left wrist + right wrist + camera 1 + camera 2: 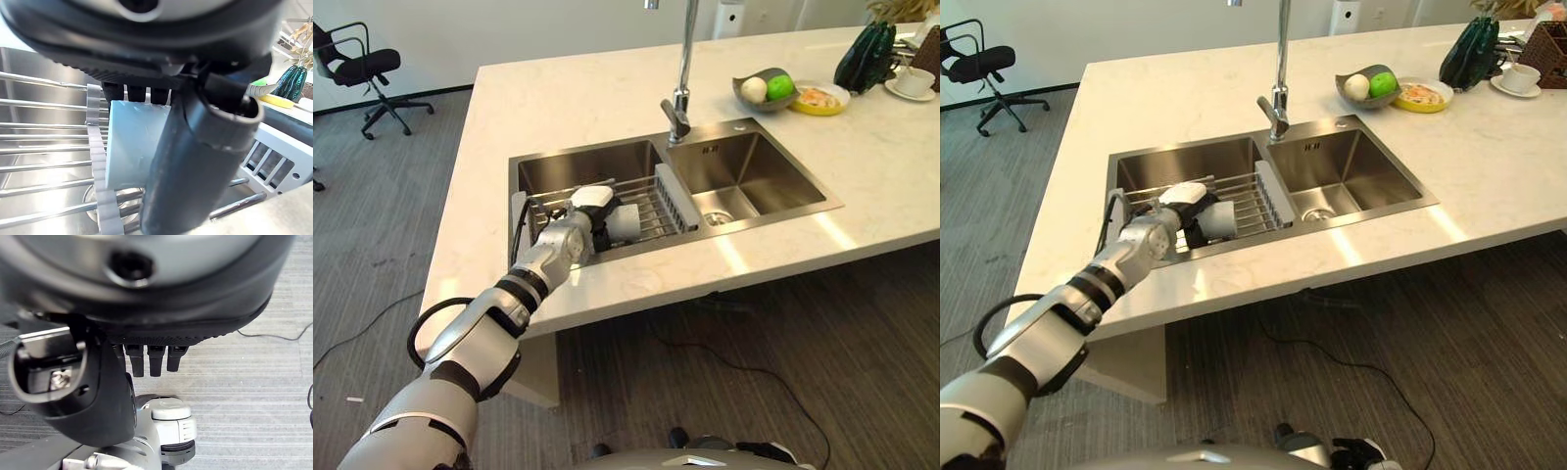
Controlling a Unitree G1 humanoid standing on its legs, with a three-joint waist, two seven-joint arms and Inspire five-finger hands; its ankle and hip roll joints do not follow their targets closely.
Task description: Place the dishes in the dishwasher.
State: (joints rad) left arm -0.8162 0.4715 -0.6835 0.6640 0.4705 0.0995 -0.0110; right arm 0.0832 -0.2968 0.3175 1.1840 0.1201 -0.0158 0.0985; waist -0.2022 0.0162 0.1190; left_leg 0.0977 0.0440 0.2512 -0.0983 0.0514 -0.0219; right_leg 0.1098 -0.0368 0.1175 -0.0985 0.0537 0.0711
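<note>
We record the left hand (590,217) in the left basin of the stainless steel double sink (783,208), fingers and thumb closing round a pale translucent cup (132,142) lying on the wire dish rack (651,211). The right hand (98,396) hangs over grey floor, fingers relaxed, holding nothing.

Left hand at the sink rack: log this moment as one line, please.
left hand: closing on pale cup | cup: lying on wire rack in left sink basin | right hand: idle, fingers relaxed, over floor
</note>
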